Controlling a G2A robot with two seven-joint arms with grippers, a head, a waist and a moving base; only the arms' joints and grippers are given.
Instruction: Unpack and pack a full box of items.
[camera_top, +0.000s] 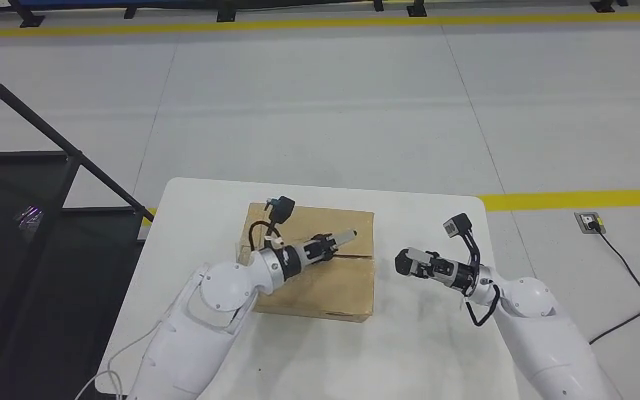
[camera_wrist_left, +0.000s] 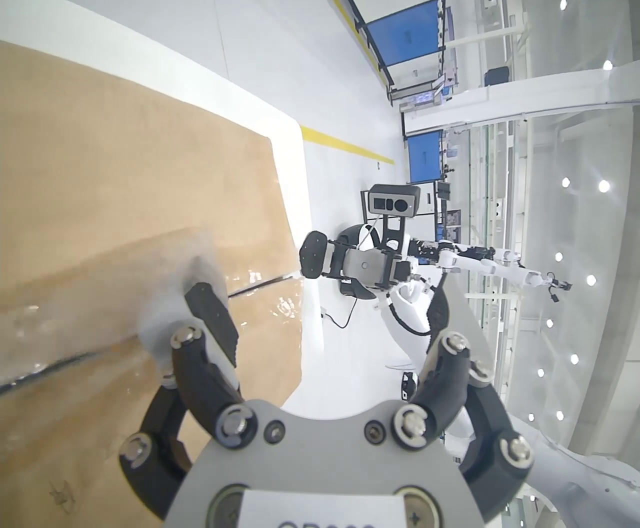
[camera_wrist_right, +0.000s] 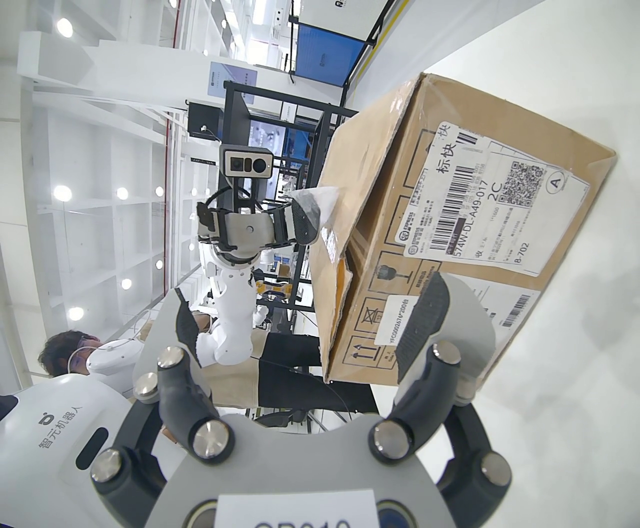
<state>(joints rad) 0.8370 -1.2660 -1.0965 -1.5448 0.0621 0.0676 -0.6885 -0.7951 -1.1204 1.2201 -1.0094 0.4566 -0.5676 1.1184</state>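
Left gripper (camera_top: 341, 239), fingers spread wide, lies over the taped seam (camera_wrist_left: 260, 286) on top of the closed cardboard box (camera_top: 320, 285). Right gripper (camera_top: 404, 262), fingers also apart, sits just beside the box's right edge, over the white table (camera_top: 200, 215).

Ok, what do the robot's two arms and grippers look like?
The left arm and right arm have white rounded shells, black wrist sections and black cables. The left gripper and right gripper match: a grey metal base plate with silver screws and a white label, black linkages, and pale-backed fingers with black textured pads. A grey box camera sits on a bracket at each wrist.
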